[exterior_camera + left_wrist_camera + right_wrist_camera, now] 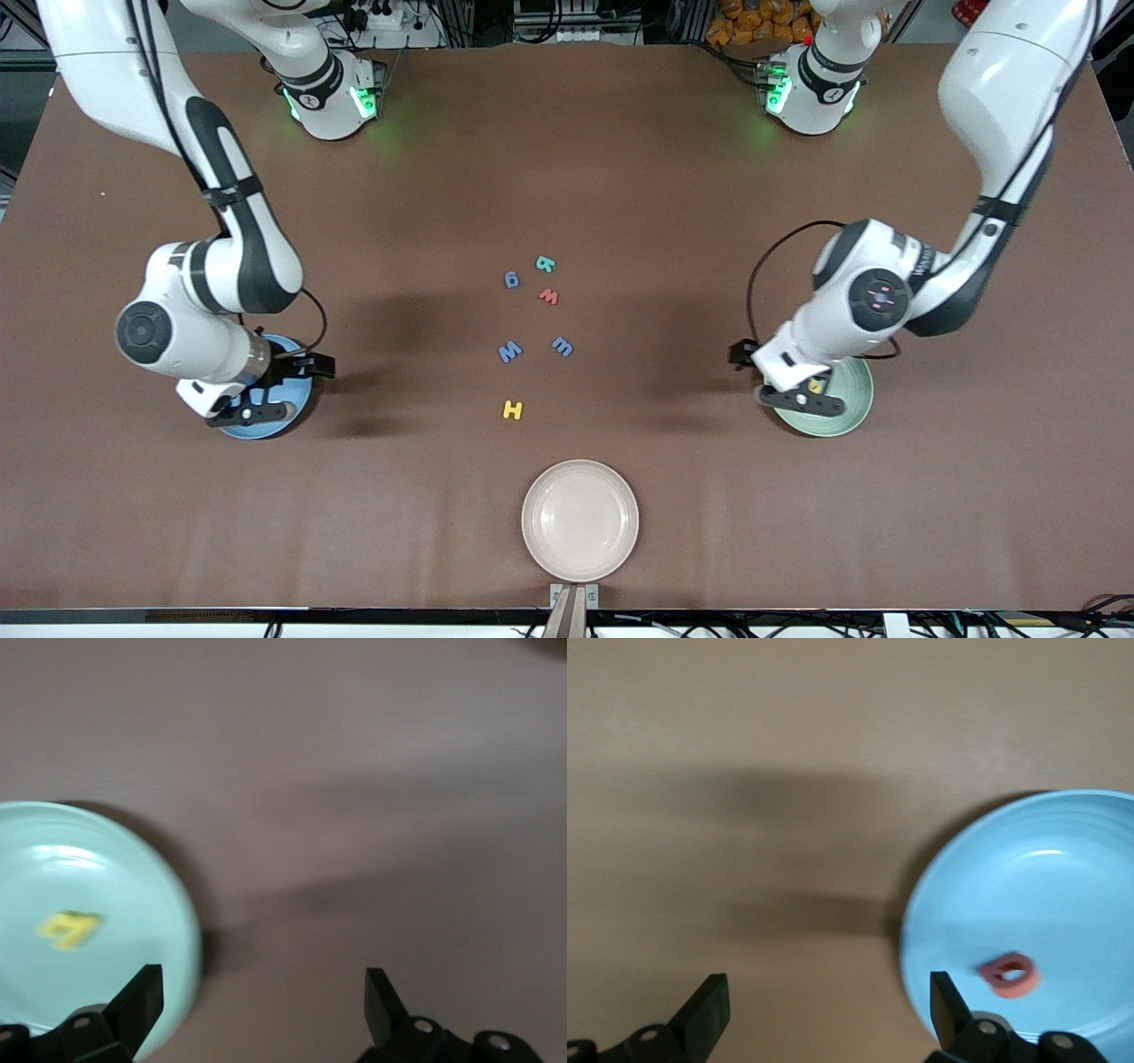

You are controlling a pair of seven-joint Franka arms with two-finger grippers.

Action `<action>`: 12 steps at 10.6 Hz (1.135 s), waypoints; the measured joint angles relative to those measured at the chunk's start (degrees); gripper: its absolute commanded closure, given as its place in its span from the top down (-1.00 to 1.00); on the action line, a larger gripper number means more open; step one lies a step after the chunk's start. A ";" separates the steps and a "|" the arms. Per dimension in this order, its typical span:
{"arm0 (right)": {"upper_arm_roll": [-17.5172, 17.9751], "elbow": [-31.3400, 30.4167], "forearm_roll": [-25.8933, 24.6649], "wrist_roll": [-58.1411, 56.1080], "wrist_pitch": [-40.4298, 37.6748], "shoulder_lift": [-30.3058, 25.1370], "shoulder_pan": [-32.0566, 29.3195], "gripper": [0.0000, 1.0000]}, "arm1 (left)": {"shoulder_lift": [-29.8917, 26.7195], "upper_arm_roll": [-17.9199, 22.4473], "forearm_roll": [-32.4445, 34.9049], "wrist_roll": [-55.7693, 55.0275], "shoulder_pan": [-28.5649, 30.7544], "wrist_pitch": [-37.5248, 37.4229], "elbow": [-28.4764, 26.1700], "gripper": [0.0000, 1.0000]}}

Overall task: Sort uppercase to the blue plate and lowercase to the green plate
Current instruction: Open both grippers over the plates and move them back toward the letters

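Jaws apart on my left gripper and right gripper; risk: clipping green plate or blue plate rims while lifting away.

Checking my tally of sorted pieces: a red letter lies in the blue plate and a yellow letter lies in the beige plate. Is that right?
Not quite. The red letter does lie in the blue plate, but the yellow letter lies in the green plate, as the left wrist view shows. The beige plate holds no letter in the front view.

lab — robot arms, cables
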 measured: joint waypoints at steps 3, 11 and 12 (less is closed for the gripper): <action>0.09 0.46 0.04 1.54 0.16 0.31 3.93 1.00 | 1.46 0.28 -1.48 -16.59 -7.67 -0.42 3.08 1.00; 0.31 17.08 0.04 27.37 0.75 13.10 14.18 1.00 | 11.56 19.32 -10.77 -39.40 -35.63 -0.43 18.96 1.00; 0.31 19.25 0.03 30.79 1.21 15.21 15.70 1.00 | 13.29 21.60 -12.02 -40.72 -38.56 -0.43 21.19 1.00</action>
